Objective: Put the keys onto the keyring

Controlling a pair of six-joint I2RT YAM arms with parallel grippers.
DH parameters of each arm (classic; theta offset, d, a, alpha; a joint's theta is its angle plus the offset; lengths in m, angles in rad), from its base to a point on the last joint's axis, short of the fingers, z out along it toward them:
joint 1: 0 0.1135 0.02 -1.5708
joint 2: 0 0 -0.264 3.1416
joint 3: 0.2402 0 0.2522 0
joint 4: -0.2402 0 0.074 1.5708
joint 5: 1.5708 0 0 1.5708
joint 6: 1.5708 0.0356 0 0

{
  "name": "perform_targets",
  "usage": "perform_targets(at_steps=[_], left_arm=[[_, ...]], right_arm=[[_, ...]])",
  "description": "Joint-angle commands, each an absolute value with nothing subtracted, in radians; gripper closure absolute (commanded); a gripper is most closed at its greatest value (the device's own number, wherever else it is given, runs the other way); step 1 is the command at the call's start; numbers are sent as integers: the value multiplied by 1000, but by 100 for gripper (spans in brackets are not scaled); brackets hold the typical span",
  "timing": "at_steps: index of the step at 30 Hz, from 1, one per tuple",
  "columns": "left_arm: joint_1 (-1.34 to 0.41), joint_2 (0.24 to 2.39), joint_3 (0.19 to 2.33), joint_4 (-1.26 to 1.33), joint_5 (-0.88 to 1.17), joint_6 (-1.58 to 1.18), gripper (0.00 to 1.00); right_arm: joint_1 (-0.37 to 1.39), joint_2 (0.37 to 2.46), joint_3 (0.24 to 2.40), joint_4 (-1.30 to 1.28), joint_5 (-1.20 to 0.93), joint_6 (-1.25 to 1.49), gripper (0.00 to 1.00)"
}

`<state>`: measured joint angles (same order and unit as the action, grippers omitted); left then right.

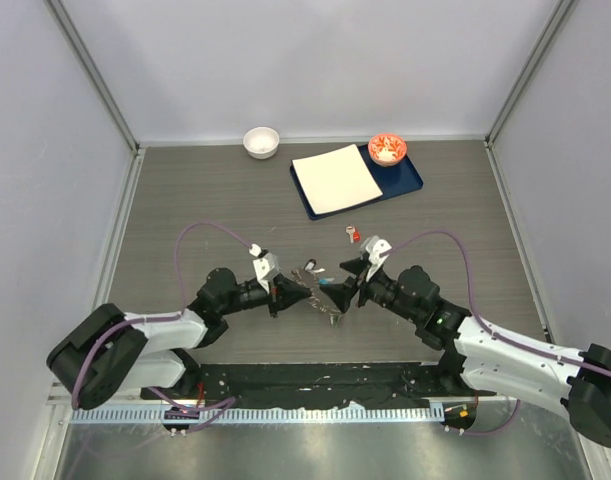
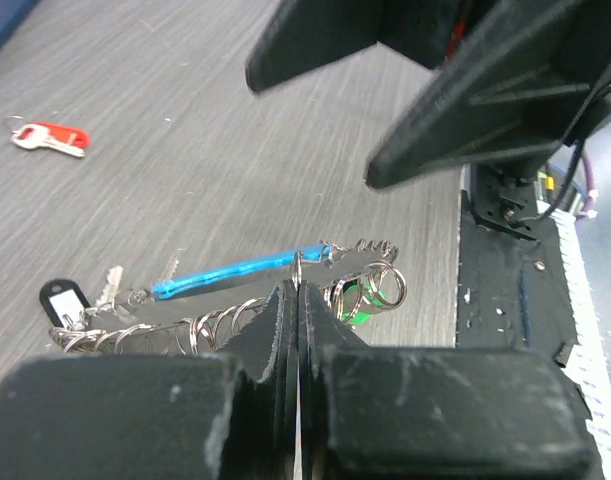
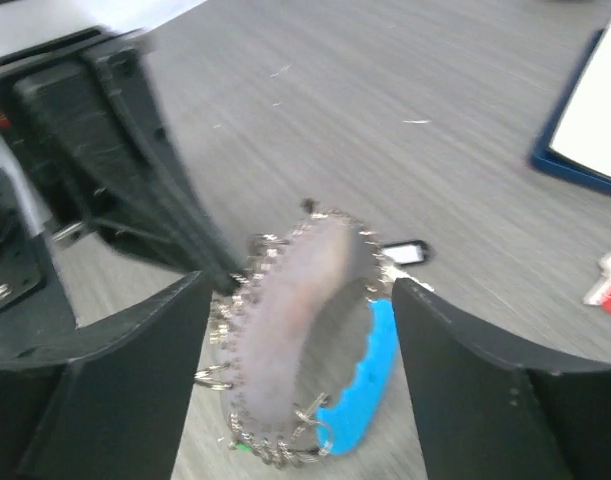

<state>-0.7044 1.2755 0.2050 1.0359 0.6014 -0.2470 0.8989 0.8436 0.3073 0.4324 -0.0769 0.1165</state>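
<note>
The large grey wire keyring with a light blue crescent-shaped plastic piece [image 2: 235, 272] is near the middle of the grey wood-grain table [image 1: 185, 190], between both tools. The left gripper [image 2: 298, 300] is closed tight and pinches the ring's wire. The right gripper [image 3: 303, 288] has its jaws wide apart, one on each side of the ring, gripping nothing.

Bare table lies on both sides out to the walls. A small red-headed key [image 2: 50, 138] lies apart from the ring. The top view shows the dark blue tray [image 1: 413, 183] near the far edge. Only the left wrist view shows the ring sharply; the right wrist view blurs it.
</note>
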Motion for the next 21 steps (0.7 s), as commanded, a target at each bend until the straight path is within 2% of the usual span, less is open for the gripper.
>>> perform_targets(at_steps=[1,3,7,13,21], left_arm=[[-690,1157,189,933,496,-195,100],[-690,1082,181,872,462,-176,100],[-689,961,164,714,393,-140,100],[-689,873,158,660,327,-121,100],[-689,833,153,621,252,-115,100]], right_arm=[[844,845,403,342,95,193,10],[801,879,437,302,161,199,0],[701,980,488,275,227,209,0],[545,1237,574,342,209,244,11],[486,1571,747,439,186,193,27]])
